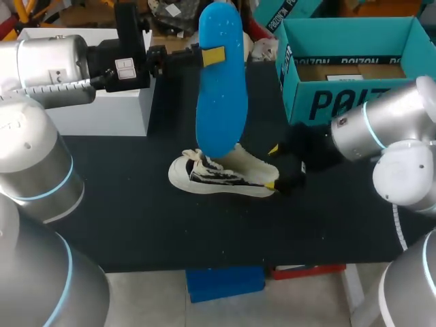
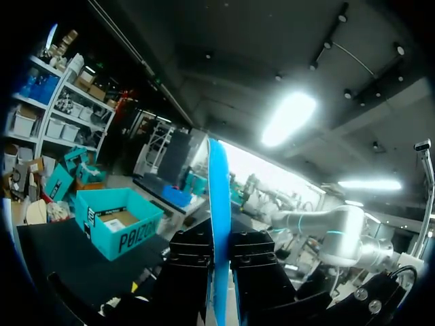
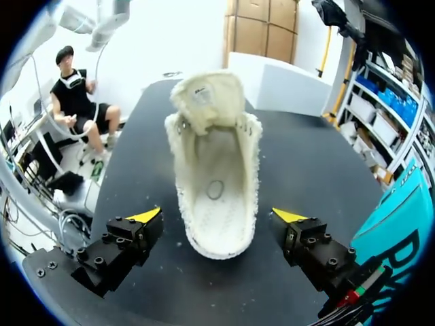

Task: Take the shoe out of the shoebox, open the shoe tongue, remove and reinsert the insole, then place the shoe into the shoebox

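Observation:
A long blue insole (image 1: 221, 82) hangs upright above the shoe, my left gripper (image 1: 204, 56) shut on its upper part. In the left wrist view the insole (image 2: 219, 217) shows edge-on, pinched between the black fingers of that gripper (image 2: 219, 268). The cream low shoe (image 1: 221, 174) lies on the black mat, toe to the left. My right gripper (image 1: 274, 167) stands open at its heel. Seen from the right wrist, the shoe (image 3: 214, 183) is empty inside with its tongue folded forward, and its heel lies between the fingers of the gripper (image 3: 217, 217), touching neither.
The teal shoebox (image 1: 306, 82) stands open at the back right, near my right arm; it shows too in the left wrist view (image 2: 119, 227) and the right wrist view (image 3: 401, 224). A white box (image 1: 102, 102) stands at the back left. The black mat (image 1: 204, 231) lies bare in front of the shoe.

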### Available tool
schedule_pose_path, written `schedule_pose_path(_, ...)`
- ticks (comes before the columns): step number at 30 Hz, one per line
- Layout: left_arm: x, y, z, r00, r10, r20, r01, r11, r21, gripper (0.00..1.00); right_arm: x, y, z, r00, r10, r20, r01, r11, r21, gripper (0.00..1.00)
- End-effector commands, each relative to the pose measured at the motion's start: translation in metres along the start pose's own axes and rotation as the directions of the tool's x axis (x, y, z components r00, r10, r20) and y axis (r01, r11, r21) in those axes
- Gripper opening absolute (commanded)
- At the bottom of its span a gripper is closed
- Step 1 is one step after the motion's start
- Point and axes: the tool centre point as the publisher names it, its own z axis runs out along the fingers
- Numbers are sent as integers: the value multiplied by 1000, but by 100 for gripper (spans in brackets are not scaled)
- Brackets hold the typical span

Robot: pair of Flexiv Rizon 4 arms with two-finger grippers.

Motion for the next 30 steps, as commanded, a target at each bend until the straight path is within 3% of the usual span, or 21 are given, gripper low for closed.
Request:
schedule_pose_path(1,1,0,0,1000,-1,3,1,1000,-4,0,3,-4,3,1000,-8,1,8,989,-145,100)
schedule_pose_path(9,1,0,0,1000,-1,3,1,1000,-4,0,5,-5,8,1000,-16,-7,15,983,-180,100)
schedule_pose_path(23,1,0,0,1000,-1,3,1,1000,-4,0,-1,-5,4,999,-32,9,33,990,-137,100)
schedule_pose_path(26,1,0,0,1000,-1,3,1,1000,-4,0,1,-5,-3,999,-49,8,49,997,-60,100)
schedule_pose_path(30,1,0,0,1000,-1,3,1,1000,-4,0,0,-3,-11,997,-78,8,75,980,187,100)
